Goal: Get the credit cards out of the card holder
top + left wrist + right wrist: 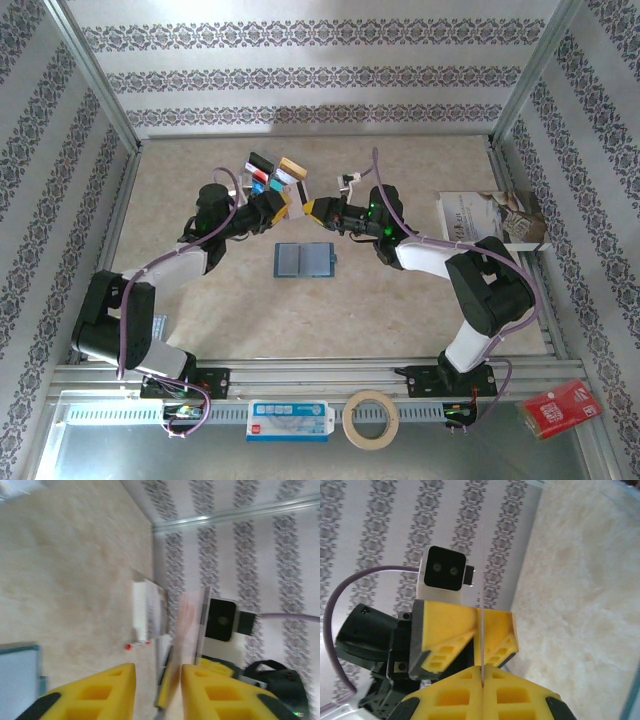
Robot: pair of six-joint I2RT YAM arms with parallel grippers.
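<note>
Yellow fingers (445, 695) of my right hand (482, 672) sit closest to the lens, pressed together on a thin credit card (482, 645) seen edge-on. That firm pinch is what holds the card flat in the air between my two hands.

My left hand (482, 627) faces the right one, fingertip to fingertip. In its own wrist view the jaws stand apart, with a gap wider than the card, which leans against one finger only. I judge this to be a hand-over, with the right hand carrying the card and the left not clamping it.

Both hands meet above the far middle of the surface (380, 320). My arms bend inward from either side and the forearms run roughly level. The wrists are rolled so that the card lies level.

On the near side of the hands, the card holder (305, 260) lies open and flat on the surface, apart from both. Its slots look empty. The other credit cards (272, 172) lie fanned just beyond my left hand, probably where this one belongs.
</note>
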